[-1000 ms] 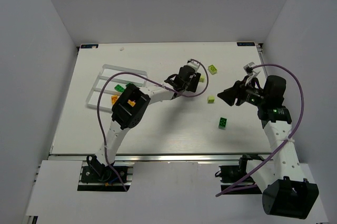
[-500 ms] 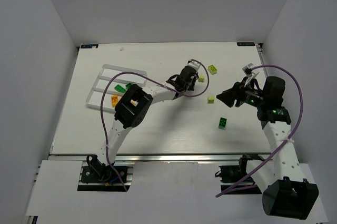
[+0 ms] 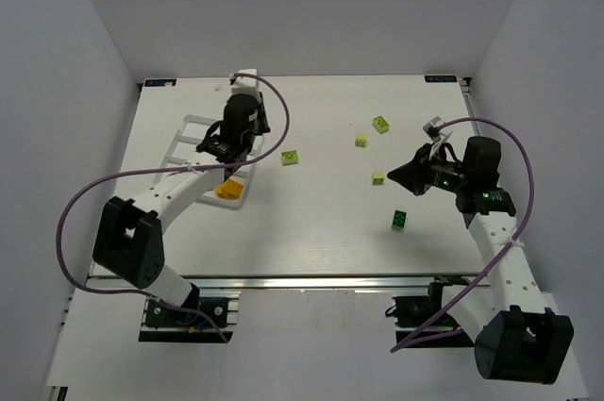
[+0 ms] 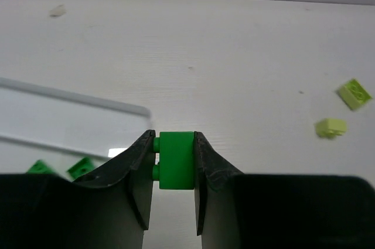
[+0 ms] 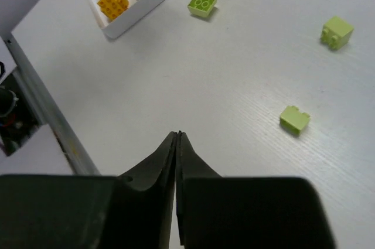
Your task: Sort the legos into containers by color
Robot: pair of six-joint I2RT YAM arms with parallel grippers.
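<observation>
White surface (image 3: pixel 311 231) seen from above. A clear divided tray (image 3: pixel 189 122) lies at ten o'clock. A lime brick (image 3: pixel 291 157) sits near the centre, a far lime brick (image 3: pixel 380 124) and a small pale brick (image 3: pixel 360 141) at one o'clock, another pale brick (image 3: pixel 377 177) at three, a dark green brick (image 3: pixel 399 220) at four.

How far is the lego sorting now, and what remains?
Done: orange bricks and green bricks lie in the tray. In hand: the left gripper holds a green lego at the tray. Left: four lime bricks and a dark green brick loose on the table; the right gripper is shut, empty.
</observation>
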